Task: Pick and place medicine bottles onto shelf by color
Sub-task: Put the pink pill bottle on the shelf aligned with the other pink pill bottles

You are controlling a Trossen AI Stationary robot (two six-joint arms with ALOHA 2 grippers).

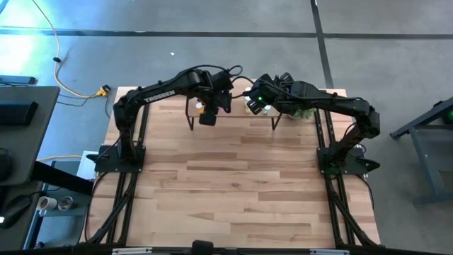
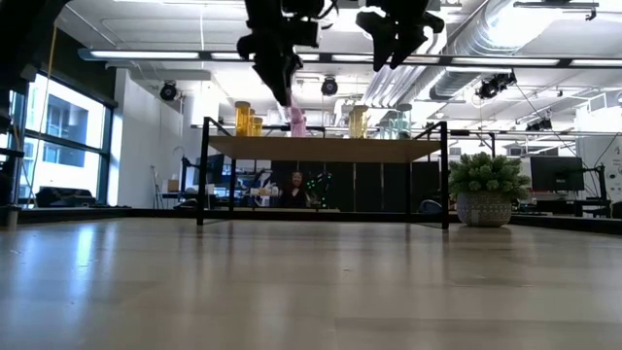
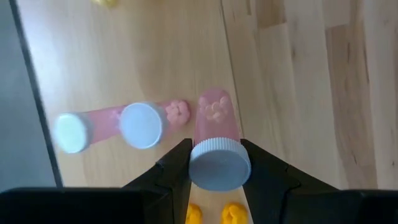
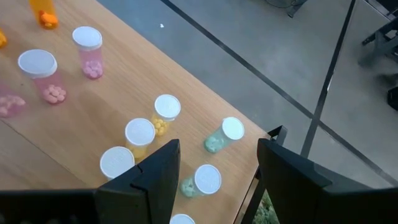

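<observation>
The shelf (image 2: 330, 148) stands at the table's far edge, a light-wood board on black legs. On it stand orange (image 2: 243, 119), pink (image 4: 87, 40), yellow (image 4: 140, 134) and green (image 4: 230, 130) medicine bottles with white caps, upright on their bases. My left gripper (image 3: 217, 168) is over the shelf's left half, shut on one pink bottle (image 3: 214, 121), next to two other pink ones (image 3: 143, 124). My right gripper (image 4: 217, 168) hangs open above the shelf's right half, over the yellow and green bottles, touching nothing. My left gripper pinches the pink bottle's white cap (image 3: 219, 163) between its two fingers, one on each side. The fingers come from above, pointing steeply down. The bottle is upright below them, its bottom at the shelf board; I cannot tell whether it rests there or hangs just clear.
A small potted plant (image 2: 483, 190) stands on the table right of the shelf. Orange pills (image 3: 193, 214) show just under my left gripper's fingers. The wide wooden tabletop (image 1: 233, 191) lies on the near side of the shelf.
</observation>
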